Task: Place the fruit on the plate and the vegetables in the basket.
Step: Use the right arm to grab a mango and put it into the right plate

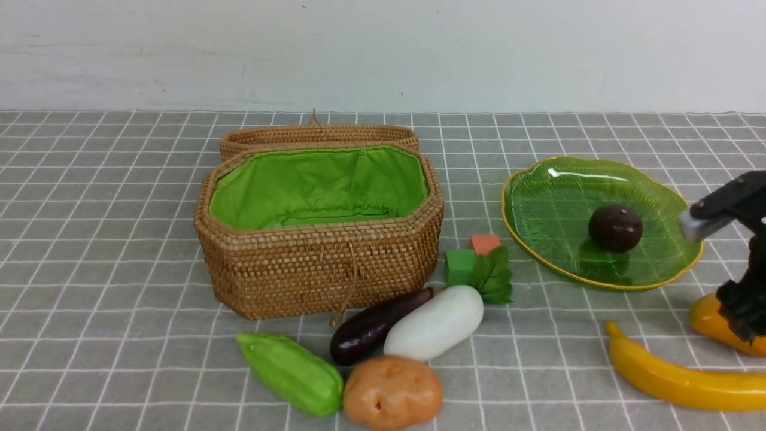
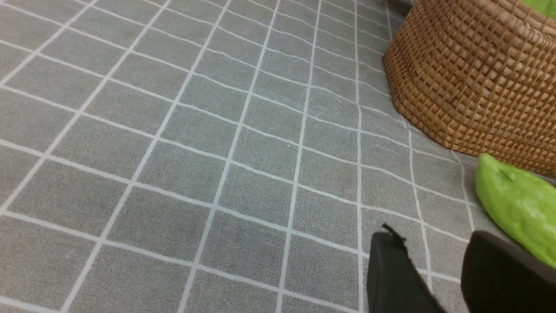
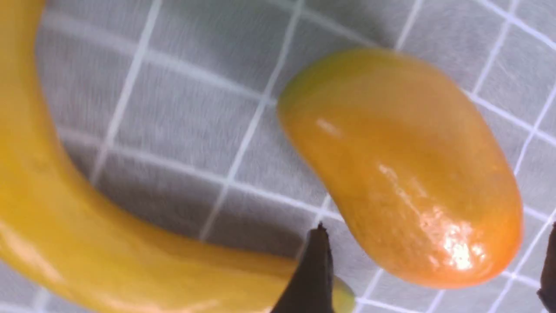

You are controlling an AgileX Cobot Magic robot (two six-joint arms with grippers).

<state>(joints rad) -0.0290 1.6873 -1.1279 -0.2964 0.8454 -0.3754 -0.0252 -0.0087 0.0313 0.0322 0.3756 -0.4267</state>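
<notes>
The grey checked bench has much free room left of the brown woven rattan basket; we do not see the bench edges. The basket stands open with its green lining bare, and its woven lid is just behind it. Right of the basket, apart from it, lies the translucent green glass leaf plate with a gold rim. We judge it fragile, so nothing should drop onto it.

Farther right of the basket lies the long yellow plastic banana. Just in front of the basket, close together, lie the white radish, the dark-purple eggplant, the ridged green gourd and the tan potato. The left hand is beside the gourd, its fingers apart and empty.

The orange-yellow oval mango lies on the bench far right of the basket, just beside the banana. The right hand is spread wide around one end of the mango and grips nothing. We judge the mango light, stiff and glossy, so it may slip. A hold across its middle seems safer than one on the rounded end. One finger is very near the banana tip and could push it.

The small round dark-purple fruit already rests on the plate, with room beside it.
</notes>
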